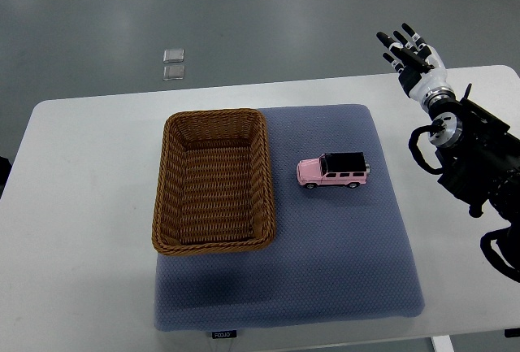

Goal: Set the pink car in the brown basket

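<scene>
Pink car [332, 171] rests on blue mat [341, 246], just beside empty brown basket [213, 181]. Right hand [413, 58] hovers well apart, fingers spread, holding nothing, apparently before reaching.

pink car [332, 171]: pink body, black roof | basket [213, 182]: brown woven wicker | mat [341, 262]: blue-grey, fine dotted texture | table [81, 230]: white | right hand [413, 58]: black fingers, white back | floor [244, 19]: grey

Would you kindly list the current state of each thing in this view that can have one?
pink car: upright on its wheels on the blue mat, outside the basket, not held.
brown basket: upright on the mat, empty.
right robot hand: open, fingers spread, raised beyond the table's far right corner, holding nothing.
</scene>
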`<move>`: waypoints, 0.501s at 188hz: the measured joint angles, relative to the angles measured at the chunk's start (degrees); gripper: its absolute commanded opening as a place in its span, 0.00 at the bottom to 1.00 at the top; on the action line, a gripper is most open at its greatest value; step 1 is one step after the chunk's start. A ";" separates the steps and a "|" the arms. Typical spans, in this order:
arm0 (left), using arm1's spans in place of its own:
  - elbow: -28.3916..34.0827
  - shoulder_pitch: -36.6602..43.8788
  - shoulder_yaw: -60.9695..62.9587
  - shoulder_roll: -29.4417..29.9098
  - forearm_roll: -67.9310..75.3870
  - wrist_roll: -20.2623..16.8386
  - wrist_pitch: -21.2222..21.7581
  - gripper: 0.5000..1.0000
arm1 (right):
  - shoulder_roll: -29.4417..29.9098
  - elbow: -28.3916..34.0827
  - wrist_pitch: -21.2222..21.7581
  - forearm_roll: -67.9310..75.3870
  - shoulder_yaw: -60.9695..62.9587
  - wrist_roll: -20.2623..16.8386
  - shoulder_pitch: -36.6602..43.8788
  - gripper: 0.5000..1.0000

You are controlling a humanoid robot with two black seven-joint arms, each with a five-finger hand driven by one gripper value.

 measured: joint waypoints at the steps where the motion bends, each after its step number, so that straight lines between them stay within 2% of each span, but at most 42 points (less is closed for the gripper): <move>1: 0.00 0.00 0.00 0.00 0.00 0.00 0.00 1.00 | 0.00 0.00 0.00 0.00 0.00 0.00 -0.01 0.83; 94: 0.19 0.15 -0.05 0.00 0.00 0.03 0.00 1.00 | 0.00 0.00 -0.02 0.08 0.16 0.00 0.04 0.83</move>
